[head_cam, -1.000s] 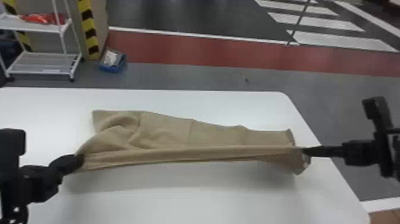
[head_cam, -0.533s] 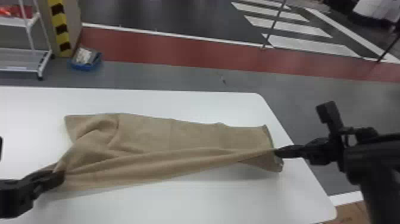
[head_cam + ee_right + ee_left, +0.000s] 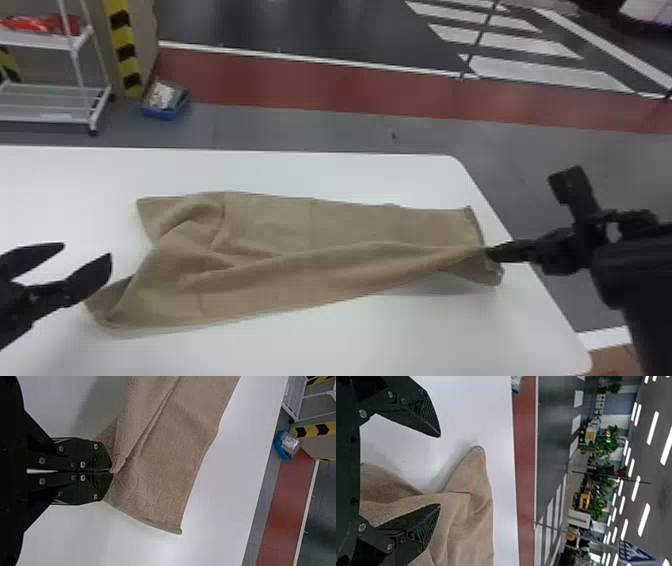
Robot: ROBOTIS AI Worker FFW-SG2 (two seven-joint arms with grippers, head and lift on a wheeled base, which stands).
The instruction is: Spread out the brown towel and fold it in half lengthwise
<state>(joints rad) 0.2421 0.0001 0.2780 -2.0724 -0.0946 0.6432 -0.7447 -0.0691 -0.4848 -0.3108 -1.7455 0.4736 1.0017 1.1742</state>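
On the white, round-cornered table [image 3: 400, 340]: brown cloth towel [image 3: 300, 225], lying lengthwise from left to right, rumpled toward its left end. Left black two-fingered gripper [image 3: 87, 250]: fingers spread wide, holding nothing, near the towel's left end. Right black two-fingered gripper [image 3: 491, 252]: fingers brought together on a pinch of towel at the right end, near the table's side edge. Beyond the table, shallow blue bin [image 3: 161, 114] on the grey floor [image 3: 300, 127].
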